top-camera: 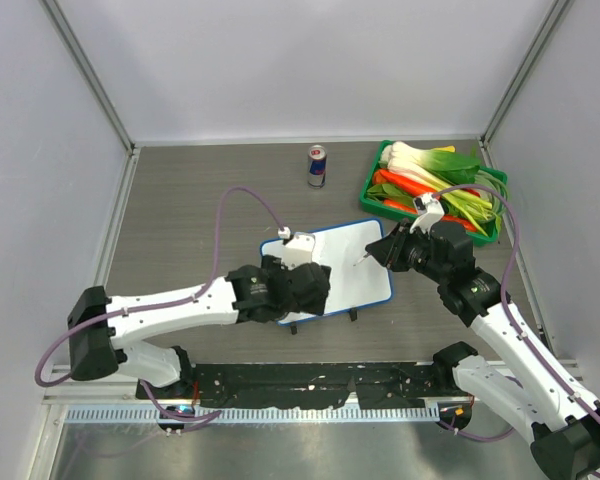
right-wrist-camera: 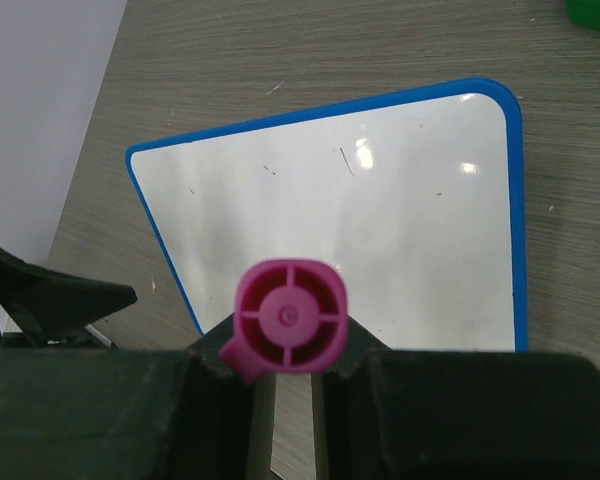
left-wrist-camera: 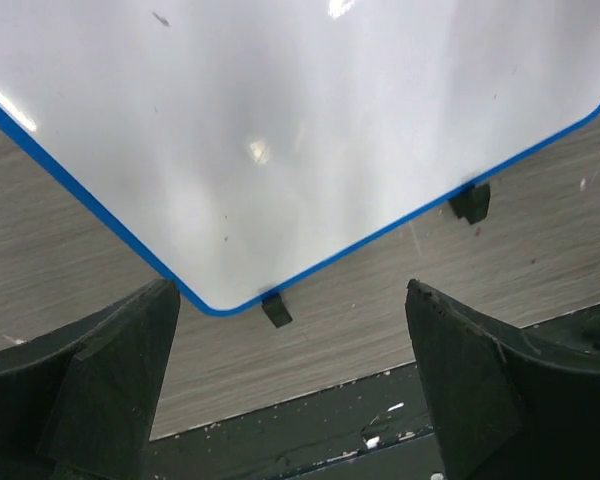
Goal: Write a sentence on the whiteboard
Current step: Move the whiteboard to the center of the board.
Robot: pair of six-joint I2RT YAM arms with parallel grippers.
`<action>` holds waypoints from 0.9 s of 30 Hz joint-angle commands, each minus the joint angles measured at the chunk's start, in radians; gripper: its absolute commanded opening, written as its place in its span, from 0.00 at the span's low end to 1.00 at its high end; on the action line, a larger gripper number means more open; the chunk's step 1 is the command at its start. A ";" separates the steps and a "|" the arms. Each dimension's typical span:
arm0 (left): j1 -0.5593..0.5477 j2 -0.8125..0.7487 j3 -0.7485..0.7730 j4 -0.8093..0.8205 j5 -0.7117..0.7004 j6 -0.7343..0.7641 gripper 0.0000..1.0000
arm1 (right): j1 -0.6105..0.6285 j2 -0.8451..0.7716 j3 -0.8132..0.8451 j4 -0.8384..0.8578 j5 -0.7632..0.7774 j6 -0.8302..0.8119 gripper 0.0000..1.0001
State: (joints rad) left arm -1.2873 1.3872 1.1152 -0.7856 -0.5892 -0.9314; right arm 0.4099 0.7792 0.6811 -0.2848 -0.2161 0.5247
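The whiteboard point(top-camera: 355, 268), white with a blue rim and two black feet, lies at the table's middle. It also shows in the left wrist view point(left-wrist-camera: 310, 130) and the right wrist view point(right-wrist-camera: 380, 230). No pink sentence shows on it, only a few tiny specks. My left gripper point(top-camera: 305, 295) hovers over the board's near left corner, open and empty point(left-wrist-camera: 292, 400). My right gripper point(top-camera: 385, 250) is at the board's right edge, shut on a magenta marker point(right-wrist-camera: 290, 317) seen end-on, its tip point(top-camera: 363, 258) pointing at the board.
A drink can point(top-camera: 318, 165) stands behind the board. A green crate point(top-camera: 372, 178) of leeks and carrots sits at the back right. A black strip point(top-camera: 310, 380) runs along the table's near edge. Grey walls enclose three sides.
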 commanded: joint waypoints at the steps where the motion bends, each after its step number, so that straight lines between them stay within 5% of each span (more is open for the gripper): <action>1: 0.121 -0.094 0.031 0.132 0.159 0.160 0.98 | -0.003 -0.014 0.020 0.050 -0.022 -0.005 0.01; 9: 0.391 -0.316 -0.064 0.207 0.397 0.210 0.99 | -0.005 -0.008 0.017 0.052 -0.025 -0.003 0.01; 17: 0.715 -0.571 -0.342 0.334 0.759 0.146 1.00 | -0.006 0.006 0.012 0.073 -0.034 0.001 0.01; 27: 0.859 -0.610 -0.620 0.647 0.979 0.043 0.97 | -0.006 0.028 0.006 0.111 -0.086 0.015 0.00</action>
State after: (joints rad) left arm -0.4545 0.7731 0.5419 -0.3428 0.2592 -0.8429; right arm 0.4080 0.8028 0.6804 -0.2409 -0.2646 0.5297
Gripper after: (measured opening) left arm 0.984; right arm 0.200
